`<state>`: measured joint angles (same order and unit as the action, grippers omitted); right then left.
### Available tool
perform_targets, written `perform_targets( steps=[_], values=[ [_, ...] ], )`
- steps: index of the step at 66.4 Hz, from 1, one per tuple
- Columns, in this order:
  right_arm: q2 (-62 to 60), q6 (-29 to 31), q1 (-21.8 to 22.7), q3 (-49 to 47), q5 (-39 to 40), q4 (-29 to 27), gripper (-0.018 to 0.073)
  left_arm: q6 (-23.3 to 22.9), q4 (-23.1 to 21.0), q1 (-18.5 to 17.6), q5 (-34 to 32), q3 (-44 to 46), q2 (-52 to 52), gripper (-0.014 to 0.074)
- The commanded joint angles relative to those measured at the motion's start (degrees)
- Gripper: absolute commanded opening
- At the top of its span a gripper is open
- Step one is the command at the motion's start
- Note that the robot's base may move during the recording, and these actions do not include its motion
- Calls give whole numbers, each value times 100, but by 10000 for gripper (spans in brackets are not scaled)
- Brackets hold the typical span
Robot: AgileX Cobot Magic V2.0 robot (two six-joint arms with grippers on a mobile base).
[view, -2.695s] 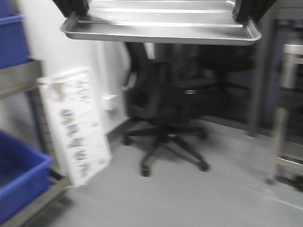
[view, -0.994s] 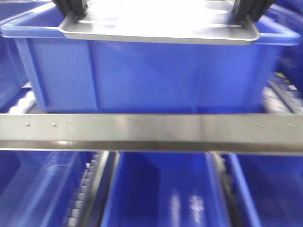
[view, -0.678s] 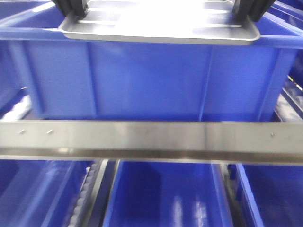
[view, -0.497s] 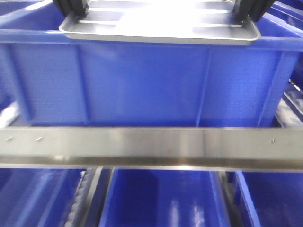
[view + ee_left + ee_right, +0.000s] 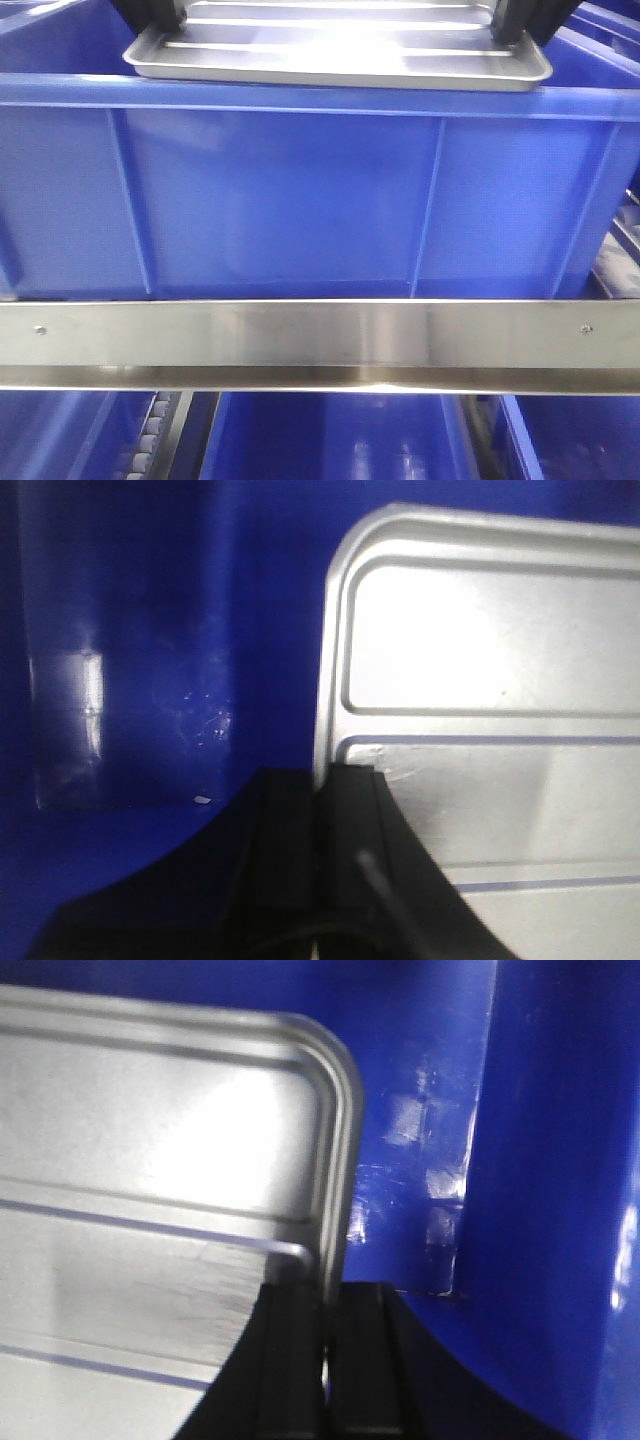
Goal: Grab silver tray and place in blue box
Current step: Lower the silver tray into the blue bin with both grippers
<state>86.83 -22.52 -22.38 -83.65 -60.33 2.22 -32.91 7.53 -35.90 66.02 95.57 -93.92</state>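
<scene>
While it hangs level between the two sets of jaws, the silver tray (image 5: 340, 55) sits just above the front rim of the blue box (image 5: 300, 200), not yet down inside.

The left gripper (image 5: 318, 785) has its jaws clenched on the tray's left short rim, with the rim pinched between the two fingers. The right gripper (image 5: 322, 1295) does the same on the right short rim.

Outward of each set of jaws, the wrist views show blue box wall and floor. The tray corners stand apart from the walls, so it looks narrower than the opening.

Step in hand, as I judge it: the carry is finished, the tray is over the box, and the lowering is about to start. The front view does not show whether the tray's near edge clears the front wall.

Next move calls for:
- nudging forward if the near edge needs it;
- dropping both arms together, tray flat, so neither corner catches a wall;
- releasing both sides once the tray rests on the floor.

Below the box run a steel rail (image 5: 320, 345) and more blue crates (image 5: 330, 440).
</scene>
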Motion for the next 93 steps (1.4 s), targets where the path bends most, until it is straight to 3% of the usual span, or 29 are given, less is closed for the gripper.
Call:
perform_targets(
  steps=[1,70,93],
  values=[
    [-236,85,53,-199,37,304,59,-32,365,21,-66,199,276,-105],
    [-237,85,53,-199,104,304,59,-32,365,21,-66,199,276,-105],
    [-237,91,53,-334,357,304,59,99,391,21,-363,316,276,-105]
  ],
)
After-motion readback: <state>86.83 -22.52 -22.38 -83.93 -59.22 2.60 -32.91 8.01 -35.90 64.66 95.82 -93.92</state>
